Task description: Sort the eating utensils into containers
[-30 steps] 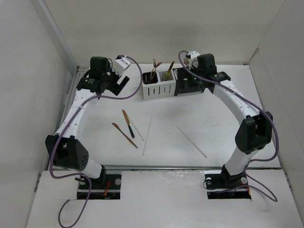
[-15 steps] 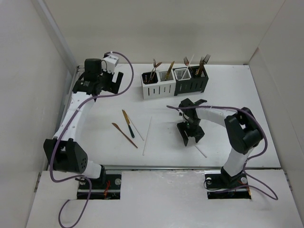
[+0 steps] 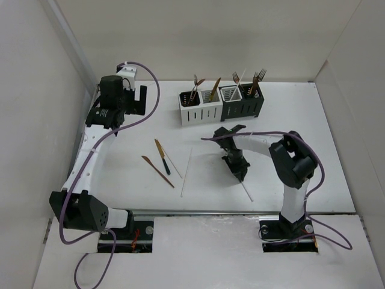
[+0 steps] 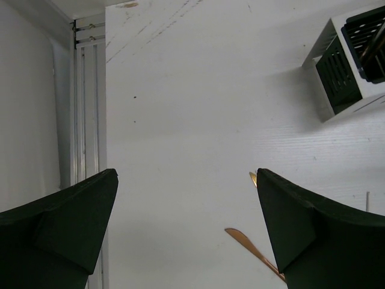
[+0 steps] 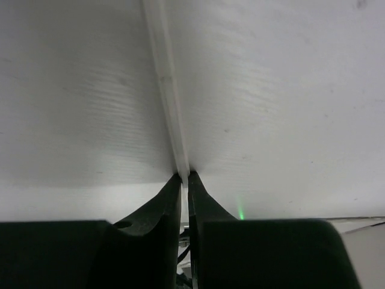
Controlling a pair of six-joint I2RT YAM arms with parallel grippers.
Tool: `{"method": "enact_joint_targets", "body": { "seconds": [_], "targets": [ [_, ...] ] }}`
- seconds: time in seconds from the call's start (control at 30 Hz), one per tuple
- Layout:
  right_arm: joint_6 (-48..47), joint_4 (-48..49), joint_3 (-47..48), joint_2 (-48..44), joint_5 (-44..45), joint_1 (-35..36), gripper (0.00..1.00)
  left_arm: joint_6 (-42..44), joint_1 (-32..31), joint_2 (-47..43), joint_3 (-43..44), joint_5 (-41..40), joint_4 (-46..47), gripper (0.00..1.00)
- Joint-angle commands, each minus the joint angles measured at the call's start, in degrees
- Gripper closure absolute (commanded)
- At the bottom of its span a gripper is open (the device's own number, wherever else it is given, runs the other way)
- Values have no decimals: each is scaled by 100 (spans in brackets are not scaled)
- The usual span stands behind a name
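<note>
White chopsticks [image 3: 186,172] loose: two; knives [image 3: 157,171] loose: two.

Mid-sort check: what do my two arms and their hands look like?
The left arm and right arm have white links, black joints and a purple cable looping alongside. The left hand and right hand have black wedge-shaped fingers.

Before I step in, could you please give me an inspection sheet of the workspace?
Surface: white table, faint scuffs at far left.
Job's things: white containers and black containers in a row at the back, utensils standing inside; copper knife, dark-handled knife and loose chopsticks lying mid-table.
Clutter: nothing seen.
Grippers: left gripper open above the table; right gripper shut on white chopstick.
Cables: purple cables along both arms.
Surroundings: white walls.
</note>
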Motion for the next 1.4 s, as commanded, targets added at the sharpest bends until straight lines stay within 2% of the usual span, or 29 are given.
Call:
{"method": "enact_joint_targets", "body": {
  "seconds": [0.0,0.1,0.3,0.37,0.43,0.57,0.63,0.8,0.83,1.0,1.27,1.37],
  "targets": [
    [143,1274,522,484,374,178,88,-77,43,-176,-67,-245,250,0],
    [143,1397,848,538,427,231,86,-77,43,-228,-67,-245,250,0],
    [38,1968,550,292,533,337,66,-77,96,-229,-119,-245,302,0],
    [38,2022,550,292,533,337,62,-77,96,-229,-120,-245,303,0],
    [38,2022,550,484,454,337,64,-24,96,-229,-120,-245,355,0],
    [248,2022,427,625,313,337,79,-24,96,-229,-120,-245,355,0],
    [301,2022,296,626,156,337,79,-24,96,-229,-120,-324,355,0],
    [424,1829,-56,407,14,337,61,-77,149,-229,-120,-333,303,0],
    [424,1829,-135,328,14,337,59,-77,149,-229,-120,-332,303,0],
    [696,1740,-803,-6,-170,337,59,-77,149,-176,-67,-209,303,0],
    [898,1556,-531,274,5,389,64,-77,201,-176,-5,-209,250,0],
    [1109,1609,-882,152,-153,442,64,-182,202,-176,47,-280,250,0]
  ]
}}
